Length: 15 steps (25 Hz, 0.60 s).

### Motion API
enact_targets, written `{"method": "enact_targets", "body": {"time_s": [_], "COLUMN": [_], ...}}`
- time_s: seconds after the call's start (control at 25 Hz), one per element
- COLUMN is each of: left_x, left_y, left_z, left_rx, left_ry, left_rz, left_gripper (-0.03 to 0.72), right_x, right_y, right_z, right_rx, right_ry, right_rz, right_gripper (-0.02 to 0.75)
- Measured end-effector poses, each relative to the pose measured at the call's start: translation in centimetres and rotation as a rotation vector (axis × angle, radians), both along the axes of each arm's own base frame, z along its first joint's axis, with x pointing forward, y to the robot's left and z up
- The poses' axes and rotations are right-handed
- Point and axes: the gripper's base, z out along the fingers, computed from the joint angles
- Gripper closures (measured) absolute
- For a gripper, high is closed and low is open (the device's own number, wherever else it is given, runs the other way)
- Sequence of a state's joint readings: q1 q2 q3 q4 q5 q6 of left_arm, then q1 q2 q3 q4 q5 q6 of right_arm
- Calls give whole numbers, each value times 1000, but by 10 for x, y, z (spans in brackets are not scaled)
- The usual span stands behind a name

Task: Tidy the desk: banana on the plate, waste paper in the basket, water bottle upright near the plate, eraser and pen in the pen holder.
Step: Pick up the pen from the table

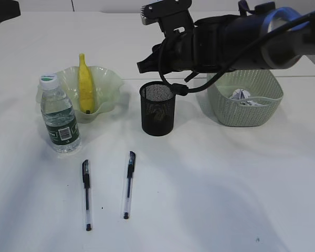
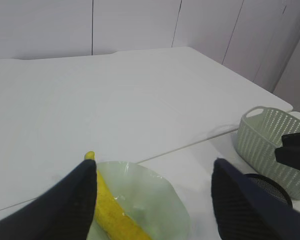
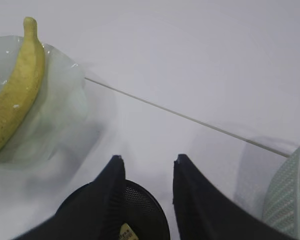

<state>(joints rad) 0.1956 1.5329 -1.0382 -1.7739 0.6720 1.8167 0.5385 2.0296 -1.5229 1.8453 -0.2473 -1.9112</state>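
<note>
Water bottle: upright on the desk beside the plate; dark green label, print too small to read. Banana: in the plate. Two pens: flat on the desk, front. Pen holder: centre; a small yellowish item shows inside. Right gripper: arm stretched in from the right, poised over the holder, fingers apart, empty. Basket: right, waste paper inside. Left gripper: raised well off to the left of the plate, fingers wide apart, empty.
</note>
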Motion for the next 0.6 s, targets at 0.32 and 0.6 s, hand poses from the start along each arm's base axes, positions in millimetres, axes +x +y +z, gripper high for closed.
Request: {"method": "enact_targets", "body": {"time_s": [0.32,0.6], "left_x": [0,0], "left_y": [0,-1], "left_z": [0,0], "left_rx": [0,-4], "left_ry": [0,-3], "left_rz": [0,-10], "left_gripper": [183,183], "right_x": [-17,-34], "right_y": [1,-8], "right_z": [7,-11], "right_rx": [85,69], "right_ry": [22,92], "right_rz": [75,71], "right_gripper": [489,489]}}
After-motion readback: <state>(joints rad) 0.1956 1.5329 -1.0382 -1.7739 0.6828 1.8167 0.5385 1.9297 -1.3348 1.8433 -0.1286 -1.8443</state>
